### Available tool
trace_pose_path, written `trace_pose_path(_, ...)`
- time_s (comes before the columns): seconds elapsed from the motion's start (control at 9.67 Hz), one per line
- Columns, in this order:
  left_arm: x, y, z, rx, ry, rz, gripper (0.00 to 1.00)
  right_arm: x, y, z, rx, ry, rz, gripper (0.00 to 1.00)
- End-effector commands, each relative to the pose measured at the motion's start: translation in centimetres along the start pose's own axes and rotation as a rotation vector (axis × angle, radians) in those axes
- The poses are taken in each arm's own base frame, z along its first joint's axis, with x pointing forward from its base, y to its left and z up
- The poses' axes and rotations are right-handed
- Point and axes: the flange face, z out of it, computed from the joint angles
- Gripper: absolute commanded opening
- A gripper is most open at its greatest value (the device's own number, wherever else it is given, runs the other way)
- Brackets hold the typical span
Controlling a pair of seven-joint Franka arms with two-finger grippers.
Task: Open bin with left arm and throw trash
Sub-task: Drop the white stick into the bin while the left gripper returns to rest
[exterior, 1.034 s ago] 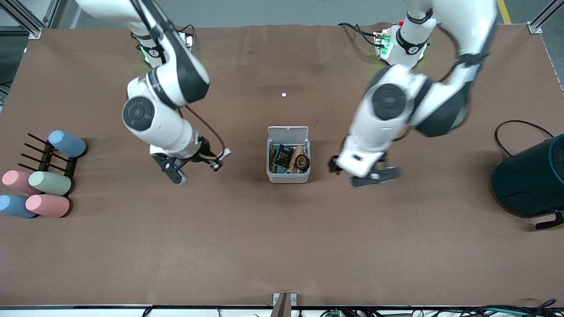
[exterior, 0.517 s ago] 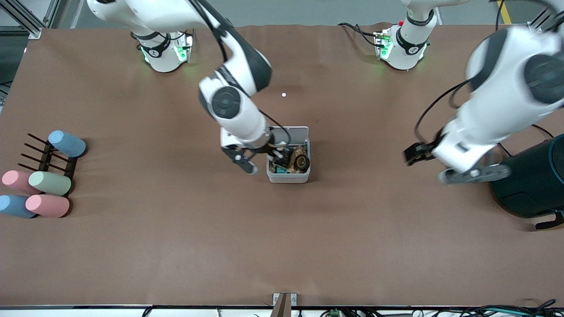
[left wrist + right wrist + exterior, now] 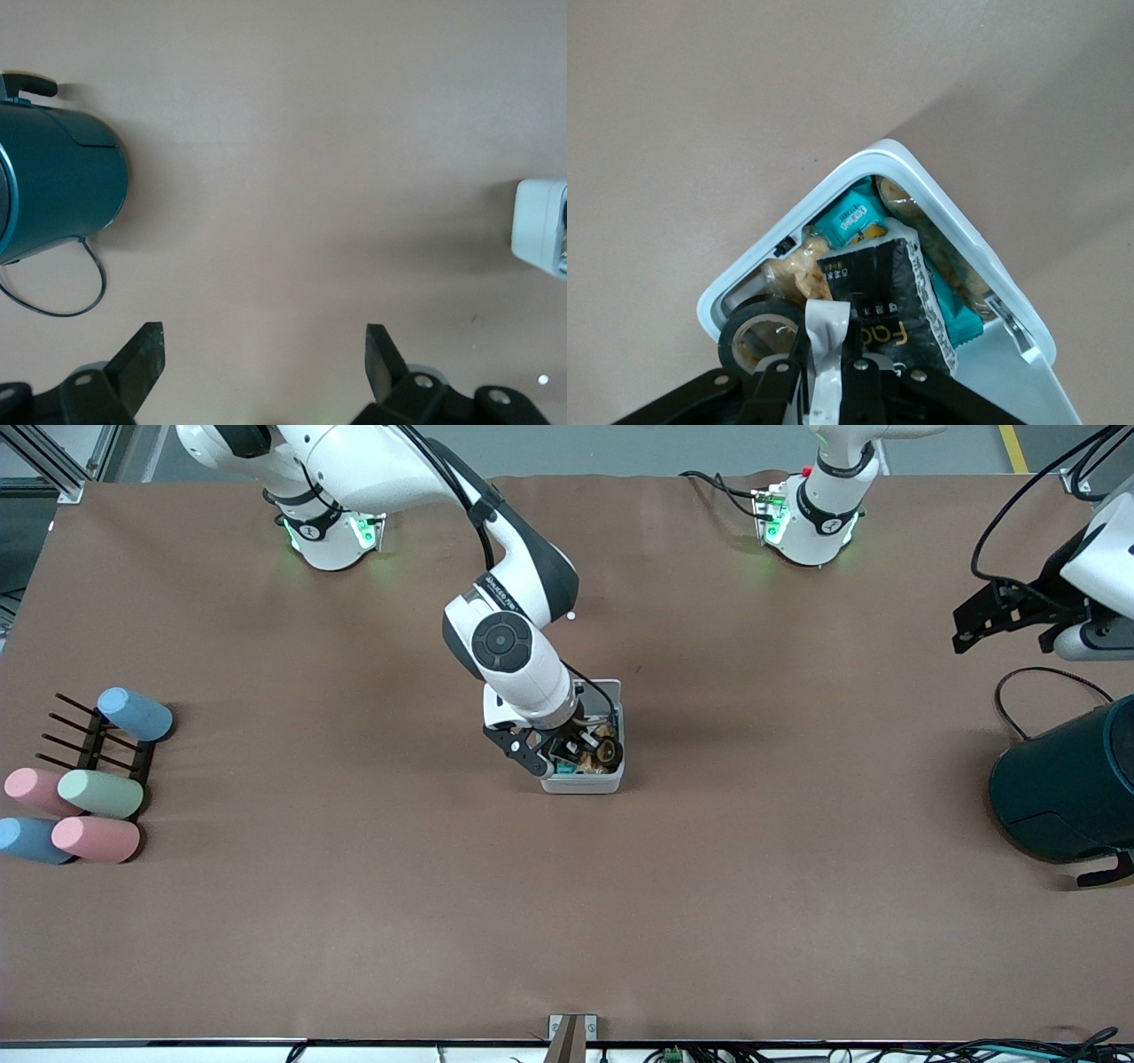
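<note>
1. Two arms are showing over the brown table [image 3: 354,921], and the white bin [image 3: 592,782] is sitting near its middle with its hinged lid [image 3: 606,687] standing open.
2. Lying inside the bin are a black packet [image 3: 890,297] with white print, a dark tape ring [image 3: 755,338], a teal wrapper [image 3: 849,219] and some tan pieces [image 3: 796,273].
3. Reaching in from its base, the right arm is holding the right gripper [image 3: 560,751] over the bin's open top, near the middle of its width.
4. In the right wrist view, the right gripper [image 3: 824,376] is pinching a white paper strip [image 3: 824,341] between its fingers, which are drawn close together on it, right above the black packet and beside the tape ring.
5. Whether the strip is touching the packet beneath it cannot be told.
6. The left gripper [image 3: 1019,615] is hanging in the air at the left arm's end of the table, over bare cloth, above the dark teal cylinder [image 3: 1067,788] in the front view.
7. Its fingers [image 3: 142,363] are standing wide apart and holding nothing, as the left wrist view shows.
8. That same view is catching the teal cylinder [image 3: 58,181] with its thin black cord [image 3: 66,305], and a corner of the bin [image 3: 539,228], well apart from each other.
9. Five pastel cylinders [image 3: 99,793] are lying by a dark rack [image 3: 93,740] at the right arm's end of the table.
</note>
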Motion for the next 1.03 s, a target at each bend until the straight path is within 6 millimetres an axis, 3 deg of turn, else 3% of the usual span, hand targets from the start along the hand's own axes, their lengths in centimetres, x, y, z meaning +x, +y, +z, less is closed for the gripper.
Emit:
trace_pose_path(0.0,0.2,-1.3,0.7,-0.003,0.002,0.111,1.00,0.5,-0.3,-0.4,0.008,-0.002,0.022,0.59)
trace_pose_path(0.1,0.5,-1.8,0.3,0.001,0.025,0.103,1.00,0.7,-0.3,-0.6,0.012,-0.001,0.024,0.72)
trace_pose_path(0.41,0.4,-4.6,-0.6,-0.026,0.051,0.034,1.00,0.7,-0.4,-0.9,0.017,-0.001,0.025,0.73)
trace_pose_path(0.72,0.5,-4.9,-0.3,-0.036,0.032,-0.052,1.00,0.0,-0.5,-0.7,0.014,0.002,0.011,0.73)
trace_pose_path(0.93,0.6,-5.0,-0.1,-0.033,0.030,-0.057,1.00,2.1,-0.2,-2.2,0.013,0.013,0.035,0.75)
